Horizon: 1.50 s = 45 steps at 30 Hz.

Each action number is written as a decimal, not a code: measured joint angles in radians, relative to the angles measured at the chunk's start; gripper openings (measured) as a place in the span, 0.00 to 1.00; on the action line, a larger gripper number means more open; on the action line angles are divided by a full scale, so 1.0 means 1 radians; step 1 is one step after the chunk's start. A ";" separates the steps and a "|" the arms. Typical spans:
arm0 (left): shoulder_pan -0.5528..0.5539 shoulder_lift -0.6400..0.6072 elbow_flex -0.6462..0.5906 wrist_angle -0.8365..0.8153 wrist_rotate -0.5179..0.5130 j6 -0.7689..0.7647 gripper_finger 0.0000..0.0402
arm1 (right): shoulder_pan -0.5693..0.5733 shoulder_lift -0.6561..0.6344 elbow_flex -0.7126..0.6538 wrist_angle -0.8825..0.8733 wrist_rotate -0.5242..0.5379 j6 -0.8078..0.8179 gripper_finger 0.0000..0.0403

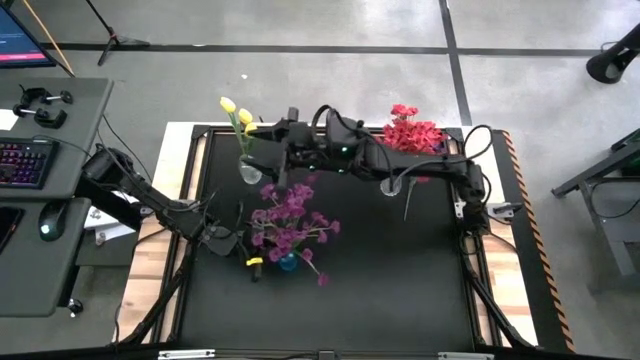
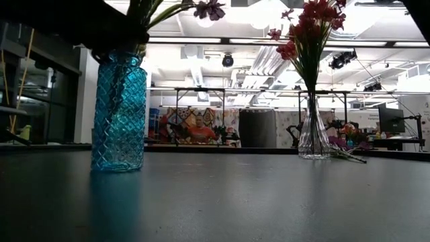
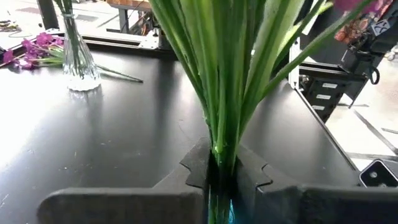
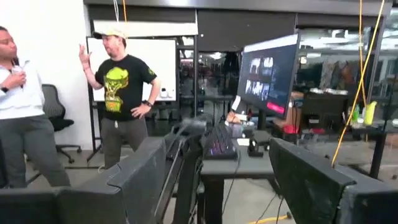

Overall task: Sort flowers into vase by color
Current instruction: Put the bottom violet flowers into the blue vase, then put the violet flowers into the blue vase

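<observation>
Purple flowers (image 1: 290, 215) stand with their stems in a blue glass vase (image 2: 119, 114) near the table's middle. My left gripper (image 1: 254, 240) reaches in from the left and is shut on their green stems just above the vase (image 3: 221, 211). Red flowers (image 1: 410, 130) stand in a clear vase (image 2: 313, 134) at the far right. Yellow flowers (image 1: 236, 112) stand in a clear vase (image 1: 248, 170) at the far left. My right gripper (image 4: 217, 180) is open and holds nothing. It hangs high over the far edge (image 1: 275, 130) and faces the room. My left gripper pinches the bunch of green stems (image 3: 221, 144) between its two fingers, just above the blue vase's mouth. The fingers come in about level from the table's left and lie across the stems. The stems stand upright in the vase and fan out above the fingers.
Loose purple flowers (image 3: 31, 48) lie on the table beside the red flowers' vase (image 3: 78, 65). A small yellow marking on my left gripper shows left of the blue vase. The right arm (image 1: 400, 165) spans the far half of the table. Two people (image 4: 121, 106) stand beyond a desk.
</observation>
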 joint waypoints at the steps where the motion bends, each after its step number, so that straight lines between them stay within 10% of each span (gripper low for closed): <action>1: 0.000 0.001 0.000 0.002 0.002 0.000 0.07 | 0.000 -0.013 0.000 -0.007 0.000 -0.007 0.68; 26: -0.001 -0.177 -0.002 -0.093 0.101 -0.007 0.45 | 0.001 -0.040 0.000 -0.116 0.000 -0.024 0.68; 45: -0.001 -0.382 -0.001 -0.440 0.232 -0.036 0.49 | 0.001 -0.039 0.000 -0.132 0.000 -0.024 0.68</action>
